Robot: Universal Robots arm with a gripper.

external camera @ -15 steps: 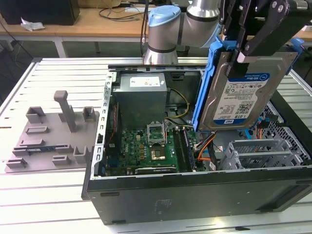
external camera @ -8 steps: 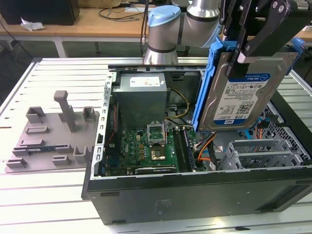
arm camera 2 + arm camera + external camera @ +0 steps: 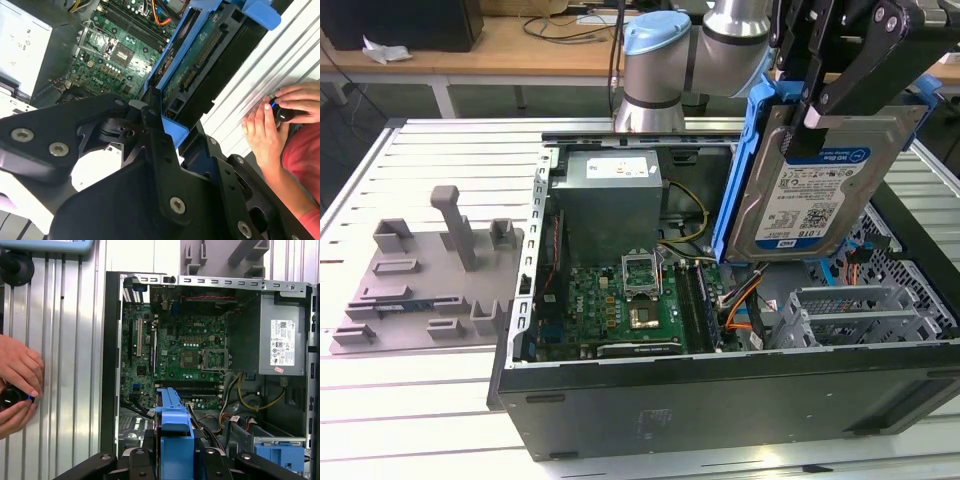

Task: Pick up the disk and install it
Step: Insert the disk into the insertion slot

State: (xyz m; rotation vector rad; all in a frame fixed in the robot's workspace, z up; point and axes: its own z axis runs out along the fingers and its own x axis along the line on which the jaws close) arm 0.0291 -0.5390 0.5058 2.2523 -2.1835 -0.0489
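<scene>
The disk (image 3: 820, 190) is a silver-grey hard drive with a white-and-blue label and blue side rails. It hangs tilted on edge above the right part of the open computer case (image 3: 720, 400) in the exterior view. My gripper (image 3: 817, 108) is shut on the drive's upper end, with one black finger across its labelled face. In the second wrist view the disk (image 3: 210, 55) shows its dark underside and connector edge beyond my gripper (image 3: 162, 117). The first wrist view looks down the blue rail of the disk (image 3: 173, 425) over the case interior.
Inside the case lie a green motherboard (image 3: 620, 295), a grey power-supply box (image 3: 610, 195), a metal drive cage (image 3: 860, 310) and a bare blue clip (image 3: 280, 456). A grey plastic fixture (image 3: 420, 280) sits on the slatted table left of the case. A person's hands (image 3: 270, 125) hold a black knob beside the case.
</scene>
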